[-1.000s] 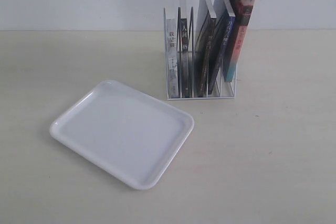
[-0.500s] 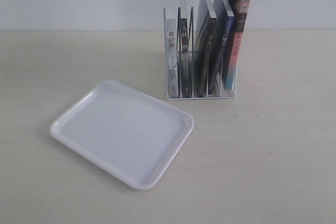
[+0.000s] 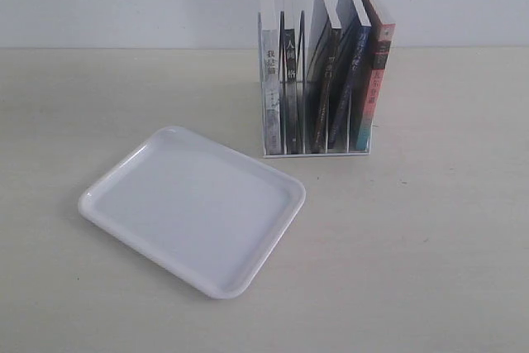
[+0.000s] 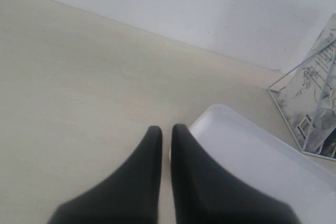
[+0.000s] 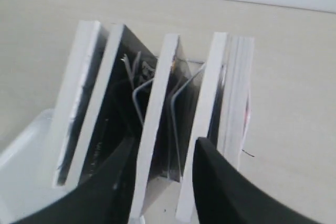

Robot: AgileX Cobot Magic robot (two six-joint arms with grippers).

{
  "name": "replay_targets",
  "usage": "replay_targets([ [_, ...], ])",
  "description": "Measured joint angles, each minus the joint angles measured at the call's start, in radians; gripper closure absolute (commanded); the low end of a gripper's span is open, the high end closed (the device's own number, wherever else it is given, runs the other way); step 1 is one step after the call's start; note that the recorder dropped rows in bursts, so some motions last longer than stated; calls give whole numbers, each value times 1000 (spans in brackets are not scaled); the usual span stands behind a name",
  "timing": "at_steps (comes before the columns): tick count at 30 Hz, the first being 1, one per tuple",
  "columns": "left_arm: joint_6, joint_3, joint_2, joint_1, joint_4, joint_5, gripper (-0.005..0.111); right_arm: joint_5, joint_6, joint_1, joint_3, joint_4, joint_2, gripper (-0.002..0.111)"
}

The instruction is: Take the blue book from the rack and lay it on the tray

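- The left gripper (image 4: 166,129) is closed on nothing, above the table and well away from the tray (image 3: 190,204). A careless low sweep can knock the tray off its spot.
- The blue book (image 3: 347,80) stands in the rack (image 3: 318,153), leaning against the pink-spined book (image 3: 374,72). Friction can drag that neighbour out with it.
- The right gripper (image 5: 165,145) hangs open above the page edges. Misaligned jaws can seize a black-spined book (image 3: 323,88) instead.
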Motion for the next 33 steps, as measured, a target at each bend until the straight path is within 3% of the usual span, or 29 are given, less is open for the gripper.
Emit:
replay_targets([
  [5,0,0,0,0,0,0,101,1,-1,65,0,-31,-3,73],
  [12,0,0,0,0,0,0,101,4,96,192,0,-277,-3,73],
  [33,0,0,0,0,0,0,101,5,162,203,0,-322,119,73],
])
